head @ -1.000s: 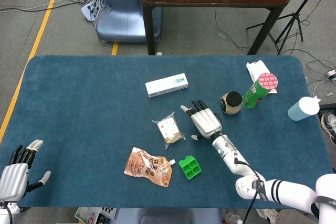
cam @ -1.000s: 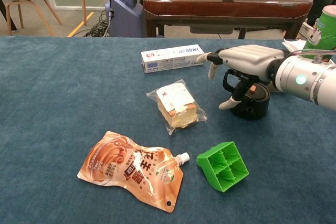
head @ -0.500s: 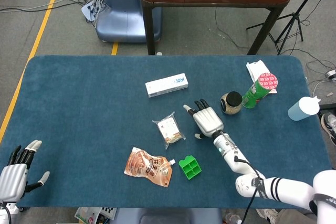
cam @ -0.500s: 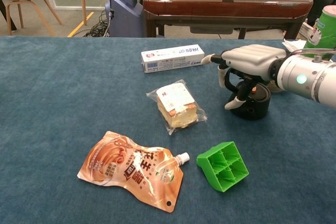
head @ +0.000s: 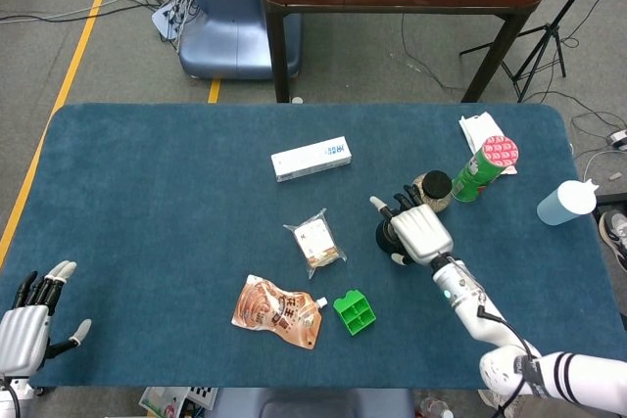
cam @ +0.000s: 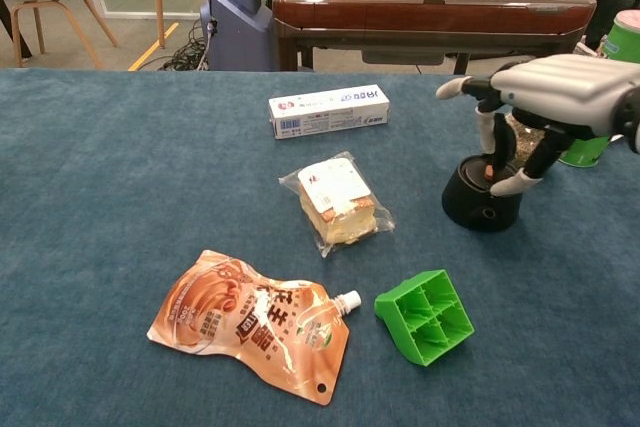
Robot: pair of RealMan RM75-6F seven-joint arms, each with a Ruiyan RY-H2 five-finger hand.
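bright, even overhead light is filling both views, and nothing is falling into deep shade. soft, short shadows are sitting under the right hand [cam: 545,112] and the green tray [cam: 424,315]. glare is glinting off the orange pouch [cam: 255,324] and the wrapped cake [cam: 335,201]. the head view is bending slightly at the edges, the chest view is staying sharp up close, softening a little towards the back

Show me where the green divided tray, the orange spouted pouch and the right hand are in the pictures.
green divided tray [cam: 425,315]: chest view, on its open compartments.
orange spouted pouch [cam: 250,322]: chest view, on its printed front.
right hand [cam: 560,92]: chest view, on the back of the hand.
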